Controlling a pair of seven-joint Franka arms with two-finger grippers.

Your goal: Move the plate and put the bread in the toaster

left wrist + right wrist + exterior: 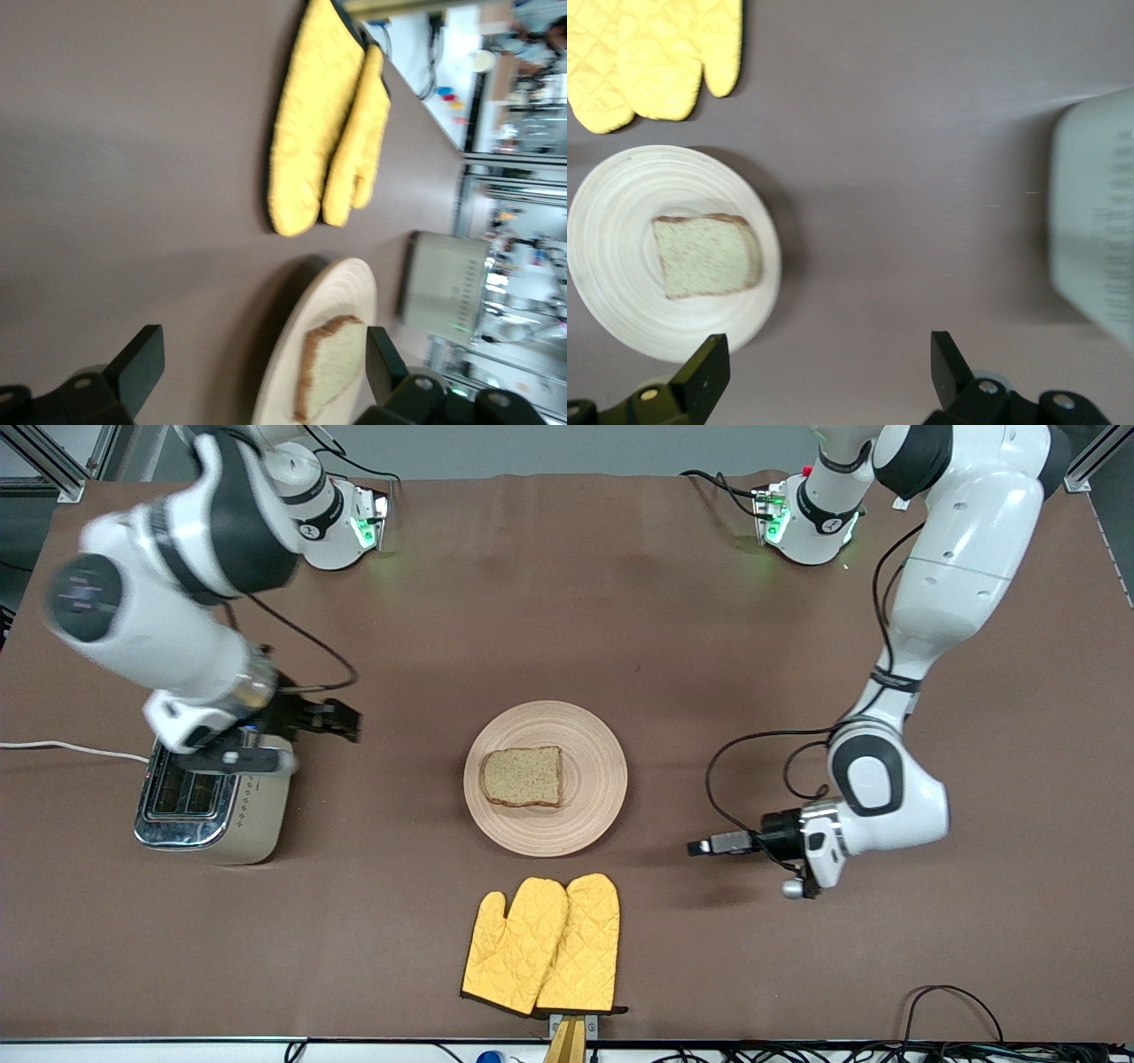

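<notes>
The pale wooden plate (589, 740) lies at the table's middle with the bread slice (523, 777) flat on it. The cream and chrome toaster (213, 810) stands toward the right arm's end of the table, slots up. My right gripper (348, 724) is open and empty, over the bare table beside the toaster; its wrist view shows plate (620, 292), bread (704, 255) and toaster (1099, 239). My left gripper (697, 848) is open and empty, low, beside the plate toward the left arm's end, pointing at it. Its wrist view shows plate (341, 292) and bread (332, 367) between its fingers.
A pair of yellow oven mitts (545, 943) lies nearer the front camera than the plate, by the table's edge; the pair also shows in the left wrist view (323, 124) and the right wrist view (656, 53). The toaster's white cord (62, 748) runs off the table's end.
</notes>
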